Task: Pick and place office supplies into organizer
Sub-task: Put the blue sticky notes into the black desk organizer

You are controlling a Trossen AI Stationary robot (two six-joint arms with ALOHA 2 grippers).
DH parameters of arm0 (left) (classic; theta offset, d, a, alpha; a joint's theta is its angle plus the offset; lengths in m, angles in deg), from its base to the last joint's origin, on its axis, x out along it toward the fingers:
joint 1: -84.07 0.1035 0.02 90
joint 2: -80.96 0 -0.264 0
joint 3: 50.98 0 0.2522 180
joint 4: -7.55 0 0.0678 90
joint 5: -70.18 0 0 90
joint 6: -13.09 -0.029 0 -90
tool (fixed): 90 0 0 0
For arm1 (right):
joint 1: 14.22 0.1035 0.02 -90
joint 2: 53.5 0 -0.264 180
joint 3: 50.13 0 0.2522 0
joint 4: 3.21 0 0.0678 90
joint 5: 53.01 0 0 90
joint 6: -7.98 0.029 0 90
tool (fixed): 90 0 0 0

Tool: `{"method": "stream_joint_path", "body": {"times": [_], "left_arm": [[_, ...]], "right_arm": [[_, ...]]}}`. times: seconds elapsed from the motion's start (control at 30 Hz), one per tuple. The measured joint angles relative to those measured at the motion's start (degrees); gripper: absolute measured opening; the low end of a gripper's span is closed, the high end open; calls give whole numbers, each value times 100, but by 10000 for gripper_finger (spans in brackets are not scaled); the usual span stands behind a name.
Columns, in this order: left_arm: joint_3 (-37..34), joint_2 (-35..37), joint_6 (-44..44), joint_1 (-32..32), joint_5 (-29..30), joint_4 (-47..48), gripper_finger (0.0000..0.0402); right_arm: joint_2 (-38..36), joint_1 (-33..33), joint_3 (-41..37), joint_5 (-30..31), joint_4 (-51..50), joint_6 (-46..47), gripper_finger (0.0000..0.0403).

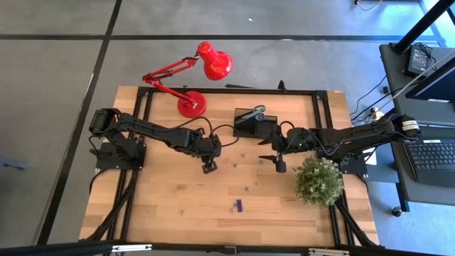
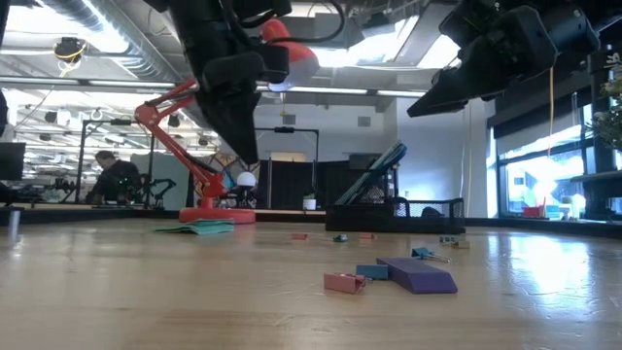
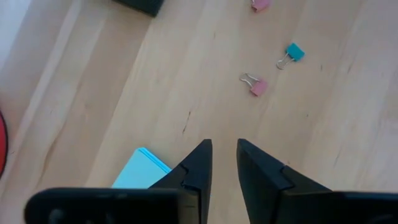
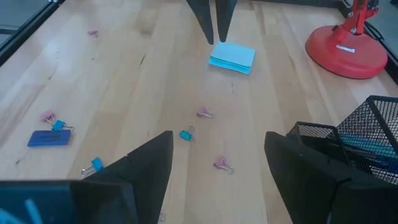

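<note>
Lying beside the left hand (image 3: 224, 163), a sticky-note pad (image 3: 140, 169).

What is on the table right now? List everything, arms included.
sticky-note pad: one, light blue, flat on the table near the lamp
binder clips: about seven, pink and blue, scattered mid-table
flat piece: one, purple, front of the table
organizer: one, black mesh, back centre
lamp: one, red, back left
plant: one, green, right side
left arm: dark, jaws nearly shut, by the pad
right arm: dark, jaws open, beside the organizer
</note>
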Motion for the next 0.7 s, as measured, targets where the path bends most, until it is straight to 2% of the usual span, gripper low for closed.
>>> {"method": "stream_joint_path", "body": {"times": [0.17,0.33,0.43,0.5,0.7], "left_arm": [[2,0,-21,6,53,-5,88],[2,0,-52,6,24,2,129],[4,0,-336,6,-190,-200,147],[4,0,-446,6,-357,-398,151],[6,0,-448,2,-342,-840,143]], "right_arm": [[0,0,0,0,-2,0,255],[0,0,0,0,-2,-3,255],[0,0,0,0,-2,-3,255],[0,0,0,0,-2,-3,255],[0,0,0,0,-2,-3,255]]}}
